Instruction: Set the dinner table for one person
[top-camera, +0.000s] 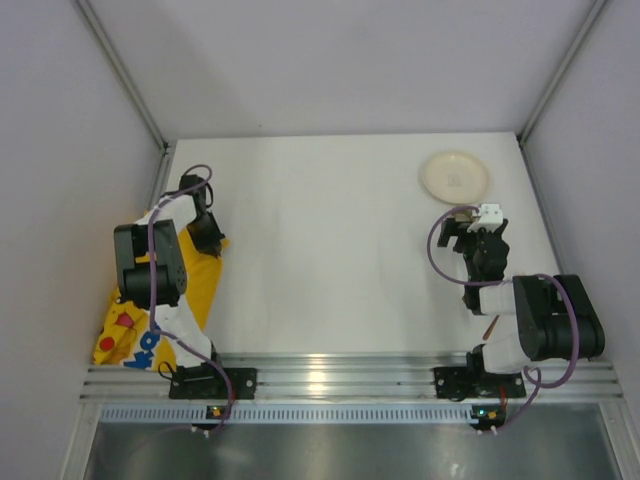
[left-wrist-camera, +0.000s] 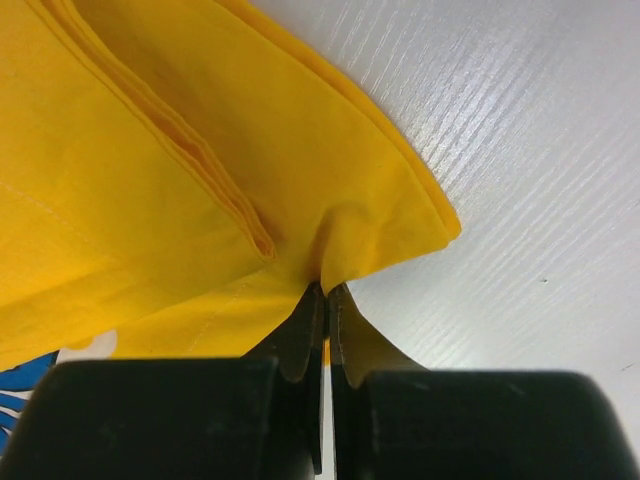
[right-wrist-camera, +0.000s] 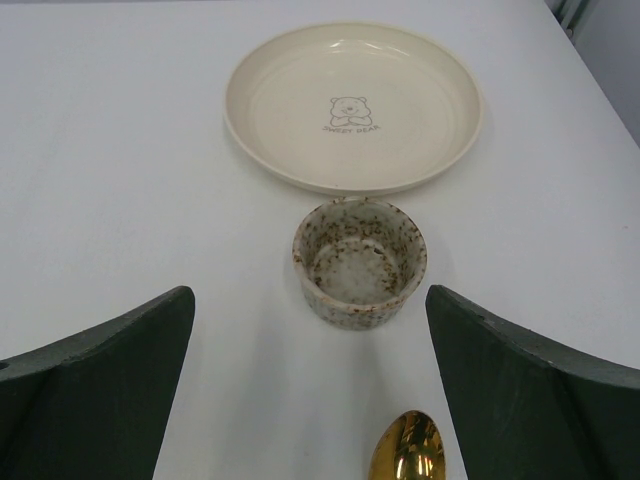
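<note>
Desk (top-camera: 330, 250) is spread out ahead of both arms. Mat-laying seems underway: yellow cloth mat (left-wrist-camera: 150, 150) is pinched at its corner by left pincer (left-wrist-camera: 325, 300), at desk's left edge; right pincer (right-wrist-camera: 310, 330) is held spread before speckled cup (right-wrist-camera: 360, 262). Mat probably needs to be dragged centre and flattened.

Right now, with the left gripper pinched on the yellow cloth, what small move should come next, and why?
Probably drag the cloth toward the middle of the table. The left gripper is shut on its corner, the cloth lies folded at the table's left edge, and the plate and cup sit far right.
</note>
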